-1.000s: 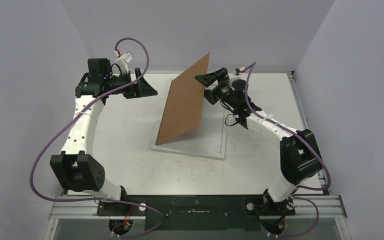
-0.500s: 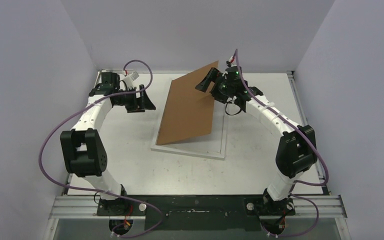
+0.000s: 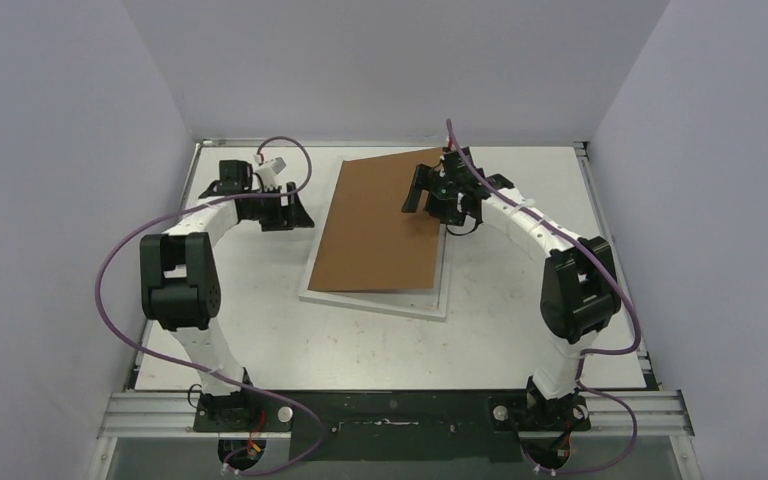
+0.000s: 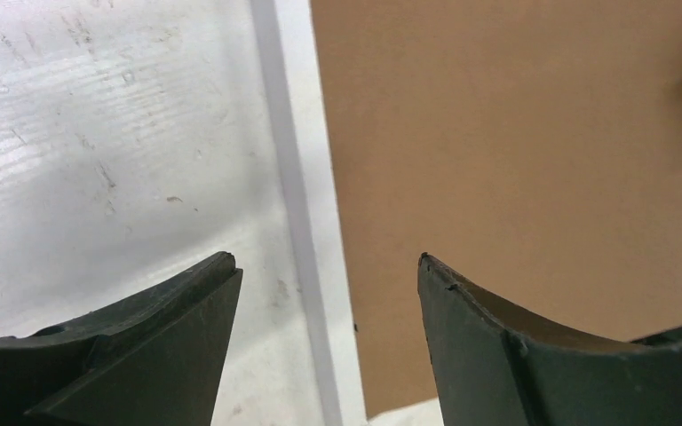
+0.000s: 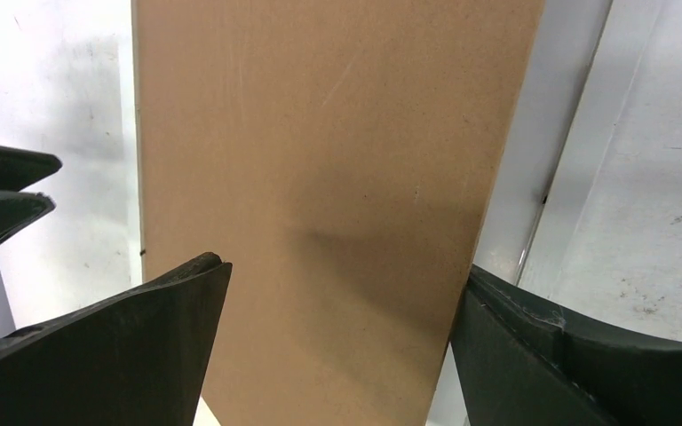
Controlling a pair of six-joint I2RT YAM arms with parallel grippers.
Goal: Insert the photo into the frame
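Observation:
The frame (image 3: 373, 300) lies flat mid-table, a white rectangle. A plain brown board (image 3: 380, 225) leans over it, its right side still held up, and covers most of it. The photo is hidden. My left gripper (image 3: 295, 212) is low at the frame's left edge, open and holding nothing. In its wrist view the fingers straddle the white frame edge (image 4: 295, 222) and the board's (image 4: 515, 151) left side. My right gripper (image 3: 420, 192) is open and holds up the board's right edge with a finger. Its wrist view shows the board (image 5: 337, 177) below and between its fingers, with the frame edge (image 5: 533, 169) to the right.
Grey walls close in the white table (image 3: 260, 320) on three sides. Purple cables loop off both arms. The arm bases stand on a black rail (image 3: 390, 410) at the near edge.
The brown board has tipped from standing steeply on edge down to a lower slant over the frame. The right gripper followed it down. The left arm dropped toward the frame's left edge, its jaws narrowing slightly.

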